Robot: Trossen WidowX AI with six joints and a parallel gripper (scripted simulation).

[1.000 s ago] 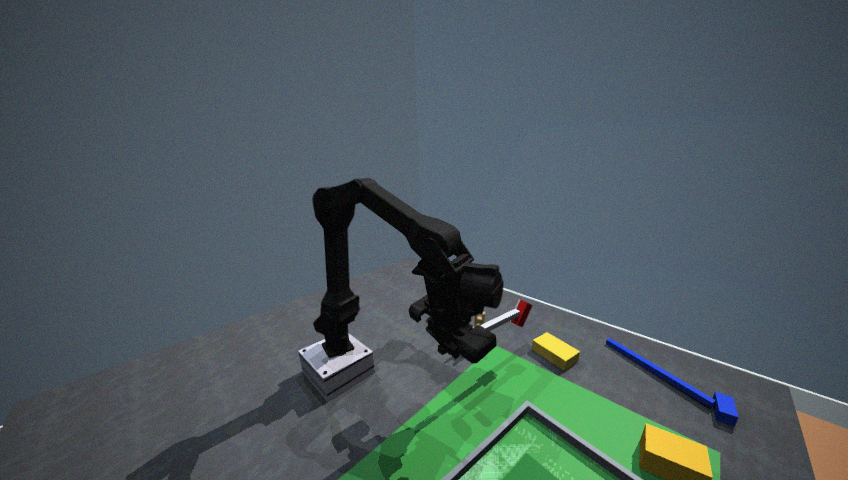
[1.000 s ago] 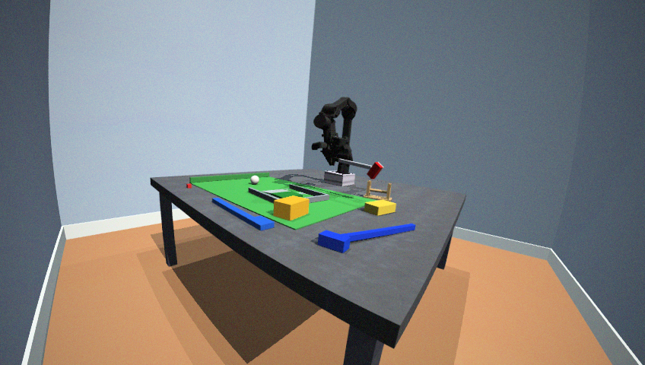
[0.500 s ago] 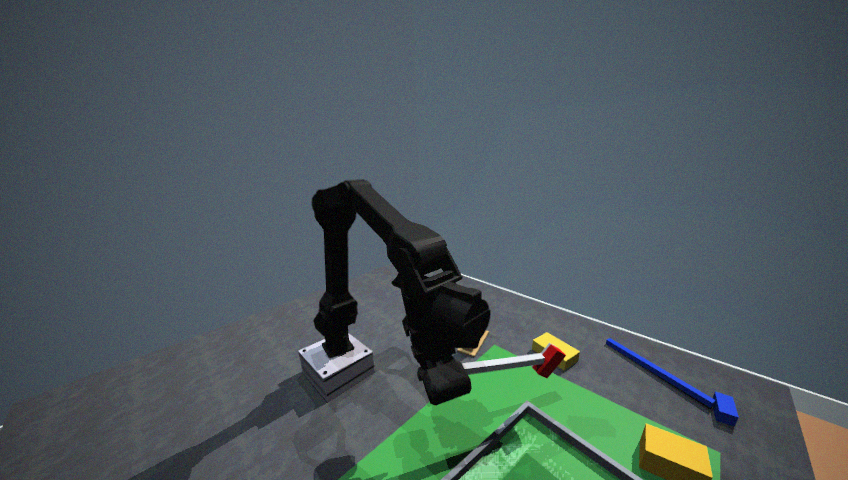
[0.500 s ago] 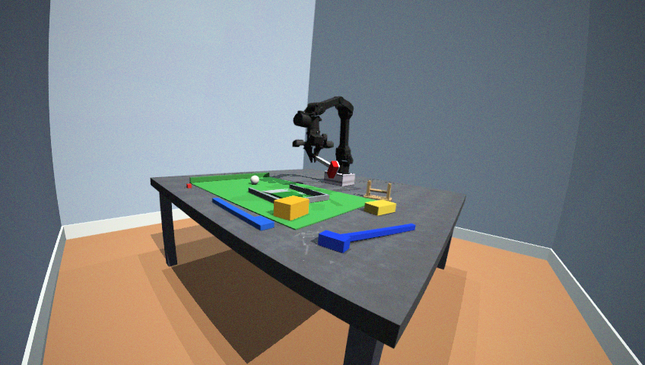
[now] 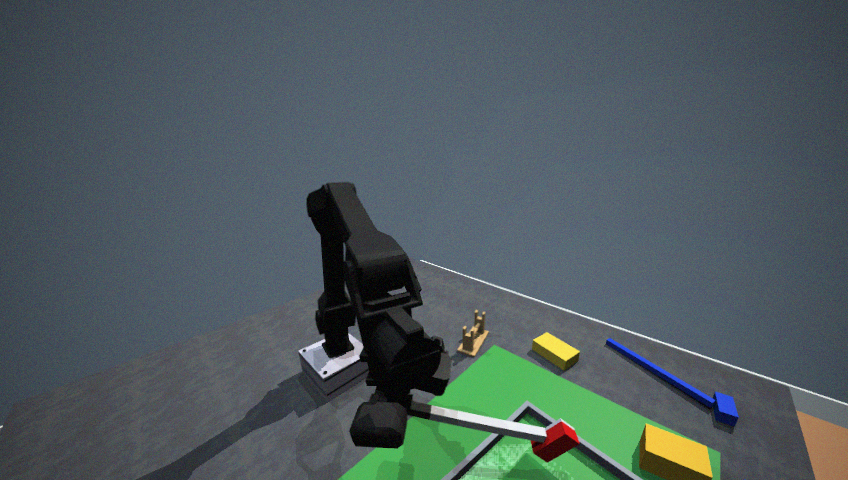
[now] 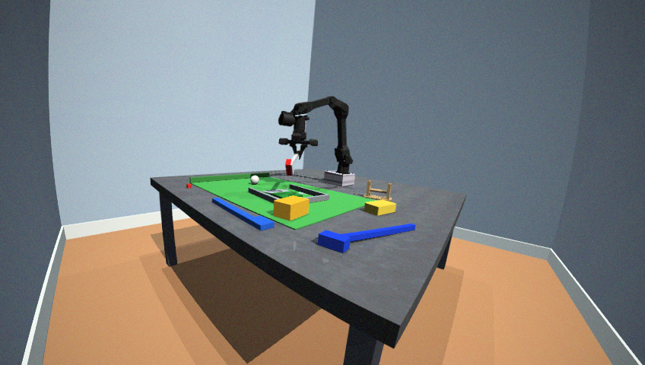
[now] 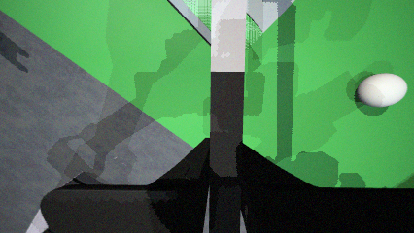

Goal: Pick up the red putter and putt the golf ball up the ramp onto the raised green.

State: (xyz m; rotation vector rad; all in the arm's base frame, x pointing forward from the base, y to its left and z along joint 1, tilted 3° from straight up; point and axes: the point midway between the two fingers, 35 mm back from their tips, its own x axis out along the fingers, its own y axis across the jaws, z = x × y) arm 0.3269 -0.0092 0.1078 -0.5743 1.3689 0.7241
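While the gripper (image 6: 297,153) is clamped nearly closed on the dark grip end of the red putter (image 5: 490,425), the club hangs in the air above the green mat (image 5: 505,374), its long axis slanting down from the fingers so the red head (image 5: 555,440) points out over the grey-framed green (image 6: 289,192). Only the wrist and exterior views show the golf ball (image 7: 382,89), lying on the mat apart from the shaft, and no writing is readable anywhere.

Golf ball (image 6: 255,179) on mat (image 6: 226,192)
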